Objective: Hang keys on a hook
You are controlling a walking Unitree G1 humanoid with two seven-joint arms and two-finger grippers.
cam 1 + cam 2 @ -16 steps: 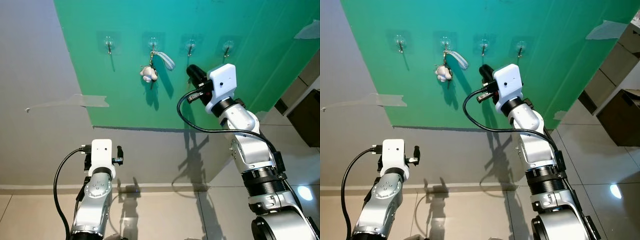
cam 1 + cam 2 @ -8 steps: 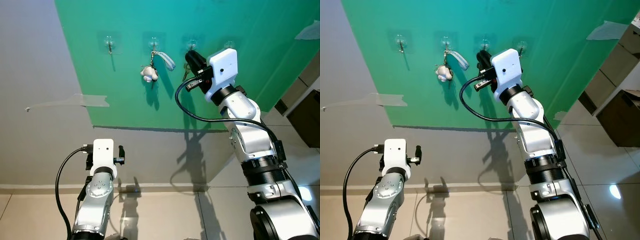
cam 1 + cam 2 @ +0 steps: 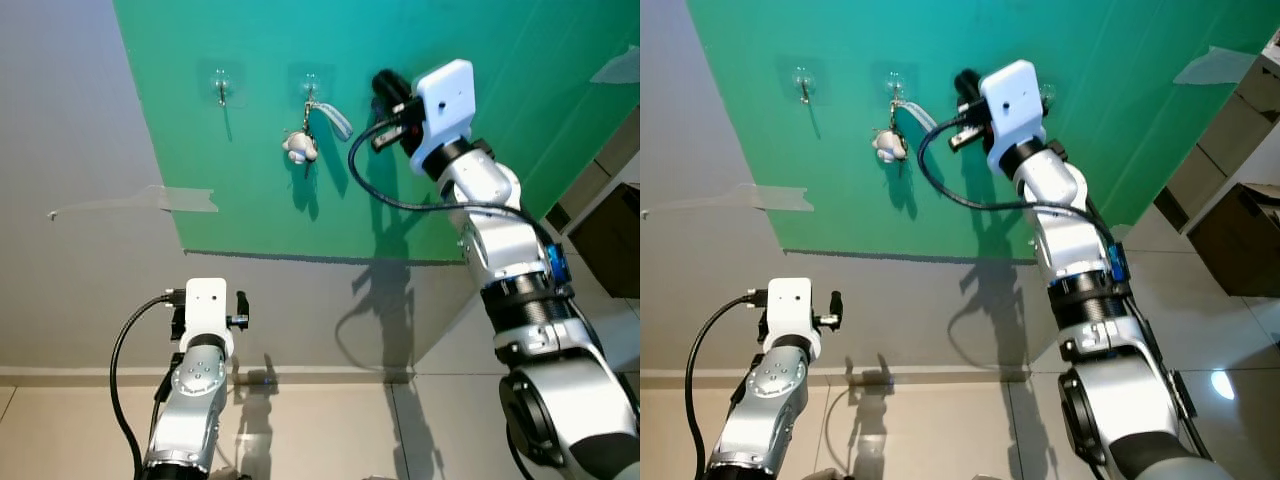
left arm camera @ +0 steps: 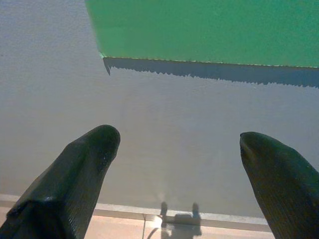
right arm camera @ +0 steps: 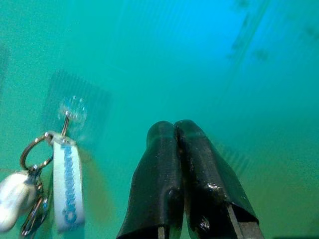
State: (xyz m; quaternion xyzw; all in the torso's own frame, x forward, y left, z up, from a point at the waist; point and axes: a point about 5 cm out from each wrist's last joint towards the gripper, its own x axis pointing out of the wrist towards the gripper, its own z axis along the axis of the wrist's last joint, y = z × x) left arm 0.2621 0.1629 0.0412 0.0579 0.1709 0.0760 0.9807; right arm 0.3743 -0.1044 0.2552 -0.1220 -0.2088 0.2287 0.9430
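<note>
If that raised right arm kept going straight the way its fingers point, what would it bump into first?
Probably the green wall panel: the right gripper, fingers shut, aims at bare green surface beside the clear adhesive hook holding the charm keychain, though depth is unclear.

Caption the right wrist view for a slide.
Right gripper, fingers shut, near the green wall beside a charm keychain hanging on a hook.

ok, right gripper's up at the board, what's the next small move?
Probably ease the right gripper in toward the green board, just off the occupied hook: it is shut, raised level with that hook, which already carries a keyring. What it pinches is unclear.
</note>
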